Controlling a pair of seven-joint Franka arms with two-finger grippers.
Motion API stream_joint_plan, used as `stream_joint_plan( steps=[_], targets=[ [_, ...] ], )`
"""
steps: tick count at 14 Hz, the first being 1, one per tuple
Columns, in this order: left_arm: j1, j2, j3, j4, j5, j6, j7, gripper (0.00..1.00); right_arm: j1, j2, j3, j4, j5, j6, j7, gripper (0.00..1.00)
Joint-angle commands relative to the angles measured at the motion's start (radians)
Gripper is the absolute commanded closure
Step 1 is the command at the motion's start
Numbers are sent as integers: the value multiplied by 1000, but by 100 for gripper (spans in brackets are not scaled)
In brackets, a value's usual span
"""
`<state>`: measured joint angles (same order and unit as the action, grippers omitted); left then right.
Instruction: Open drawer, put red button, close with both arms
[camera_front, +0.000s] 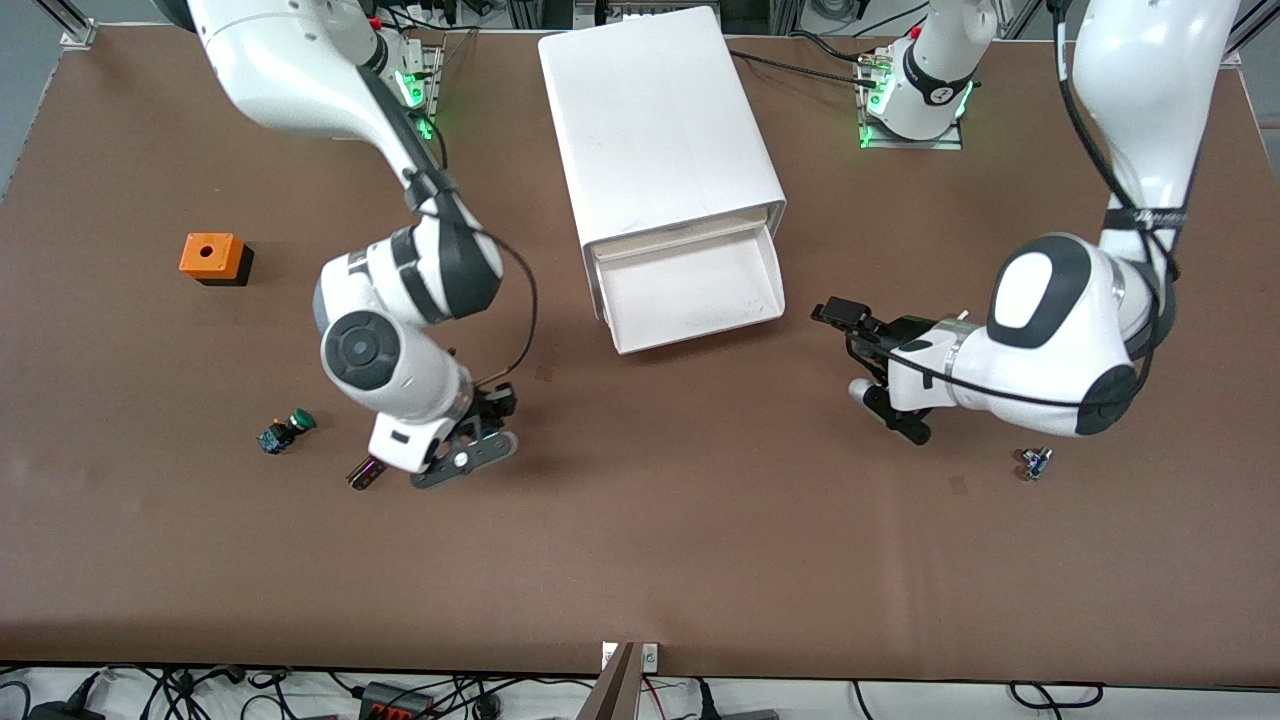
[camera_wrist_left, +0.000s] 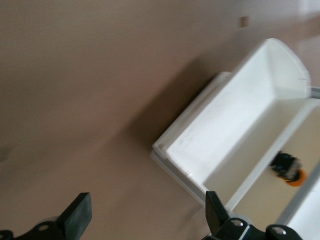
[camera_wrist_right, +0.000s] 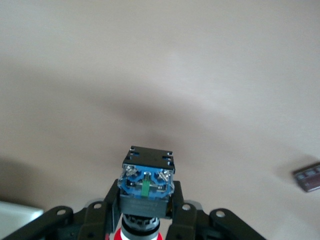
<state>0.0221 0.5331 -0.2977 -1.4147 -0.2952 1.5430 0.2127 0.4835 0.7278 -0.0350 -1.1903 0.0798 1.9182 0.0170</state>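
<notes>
Red button (camera_wrist_right: 145, 200), blue-grey block, between right gripper (camera_wrist_right: 145, 212) fingers.

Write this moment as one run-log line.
drawer: open | right end effector: shut on red button, above table | left end effector: open, beside drawer

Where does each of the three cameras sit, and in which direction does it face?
Front view: high across the table, facing the robots, looking down on the cabinet and open drawer; the left arm and right arm show.
Left wrist view: on the left arm's wrist, looking past the left gripper, jaws open, at the drawer's side.
Right wrist view: on the right arm's wrist, looking down at the table; the right gripper holds the red button.
Shared: front and left wrist views both show the drawer.
</notes>
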Motion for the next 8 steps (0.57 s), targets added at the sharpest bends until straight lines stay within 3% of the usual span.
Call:
stream_joint_plan(
  steps=[1,5,8],
  targets=[
    [-13,-28,-1,-4,160,-15,-72,0,59,-1,-3,90,14,-94,72,100],
    [-13,-13,2,38,460,32,-59,0,211,-4,-10,100,9,-55,222,100],
    [10,60,11,140,455,48,-64,0,257,4,-5,100,11,-41,235,100]
  ],
)
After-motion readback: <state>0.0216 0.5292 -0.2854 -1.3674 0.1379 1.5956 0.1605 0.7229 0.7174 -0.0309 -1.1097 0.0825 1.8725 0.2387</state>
